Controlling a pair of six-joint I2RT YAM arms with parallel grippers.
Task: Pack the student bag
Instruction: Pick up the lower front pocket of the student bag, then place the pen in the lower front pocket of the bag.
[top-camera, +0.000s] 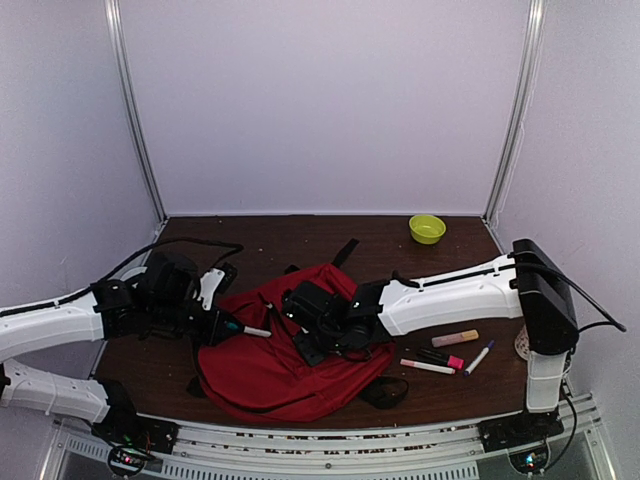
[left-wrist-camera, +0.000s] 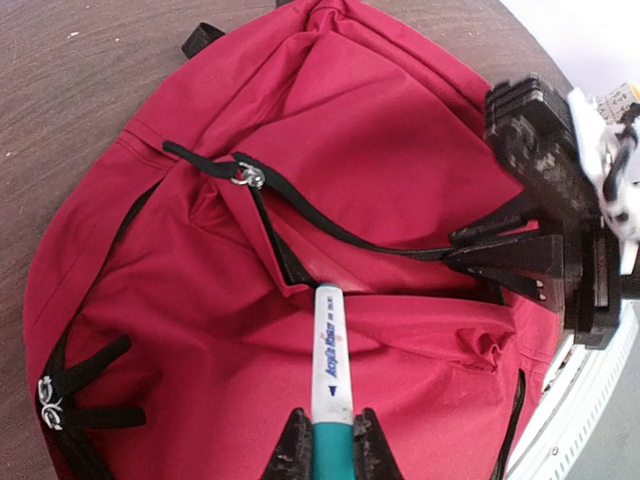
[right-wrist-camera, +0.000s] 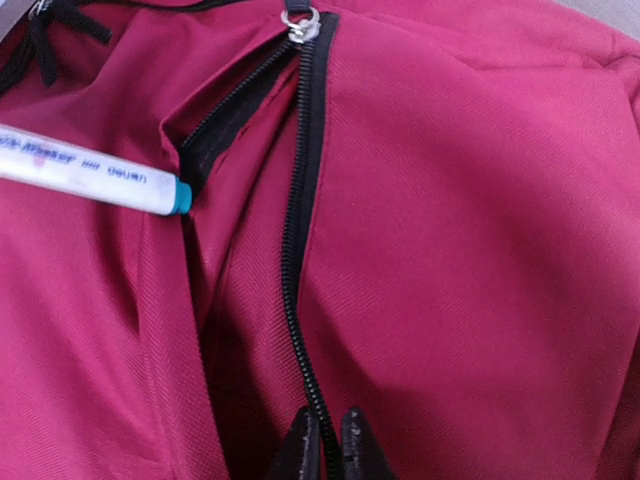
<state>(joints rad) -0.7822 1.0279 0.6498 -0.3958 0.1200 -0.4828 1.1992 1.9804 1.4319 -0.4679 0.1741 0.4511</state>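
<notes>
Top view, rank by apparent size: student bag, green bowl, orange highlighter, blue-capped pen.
1. student bag, by far.
2. green bowl, by area.
3. orange highlighter.
4. blue-capped pen.

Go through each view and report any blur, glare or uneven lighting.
Top external: even, diffuse light, no harsh shadows or glare. Left wrist: marker and student bag sharp; right gripper soft, white corner behind it blown out. Right wrist: fabric weave crisp, marker print slightly blurred, its own fingertips dark and out of focus.
</notes>
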